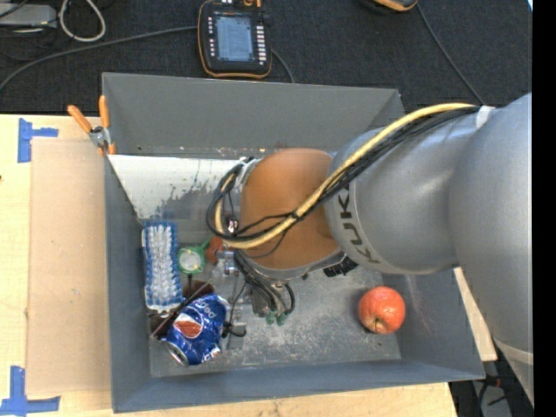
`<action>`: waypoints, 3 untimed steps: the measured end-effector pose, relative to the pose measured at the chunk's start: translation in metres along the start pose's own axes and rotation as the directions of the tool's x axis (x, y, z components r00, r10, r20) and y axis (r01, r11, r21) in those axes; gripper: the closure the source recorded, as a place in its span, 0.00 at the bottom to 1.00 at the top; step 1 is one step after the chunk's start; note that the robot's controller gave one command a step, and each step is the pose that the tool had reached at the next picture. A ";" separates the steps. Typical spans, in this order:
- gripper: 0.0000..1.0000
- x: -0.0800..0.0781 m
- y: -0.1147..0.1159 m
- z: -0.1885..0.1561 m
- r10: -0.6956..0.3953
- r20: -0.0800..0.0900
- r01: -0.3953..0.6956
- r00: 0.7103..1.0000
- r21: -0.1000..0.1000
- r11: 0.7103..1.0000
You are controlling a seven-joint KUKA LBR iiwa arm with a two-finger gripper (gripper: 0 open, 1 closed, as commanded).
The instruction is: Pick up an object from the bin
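Gripper (252, 305) low in the bin (261, 120), just right of a crushed blue Pepsi can (196, 330); nothing picked yet.
Gripper open or closed: cannot tell, the orange wrist cover (282, 207) hides most of it, and no thing is seen in it. The can lies front left, near a blue brush with whitish bristles. A red apple (380, 309) sits well apart, front right. Judged an approach stage: grasp and lift still to do.
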State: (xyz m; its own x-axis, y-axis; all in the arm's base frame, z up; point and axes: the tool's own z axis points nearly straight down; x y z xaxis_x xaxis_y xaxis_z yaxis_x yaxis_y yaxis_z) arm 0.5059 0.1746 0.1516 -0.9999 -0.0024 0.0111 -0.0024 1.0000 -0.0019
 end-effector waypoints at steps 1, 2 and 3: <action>0.00 -0.002 -0.001 -0.004 0.005 0.008 -0.005 1.000 -0.002 1.000; 0.00 -0.010 0.001 0.022 0.012 0.000 -0.012 1.000 0.000 1.000; 0.00 -0.018 0.033 0.029 -0.006 0.007 0.006 1.000 -0.003 1.000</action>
State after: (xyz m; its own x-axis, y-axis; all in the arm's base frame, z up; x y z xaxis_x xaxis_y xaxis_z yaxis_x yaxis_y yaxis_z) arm 0.5230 0.2075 0.1219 -1.0000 -0.0080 0.0040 -0.0080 1.0000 0.0012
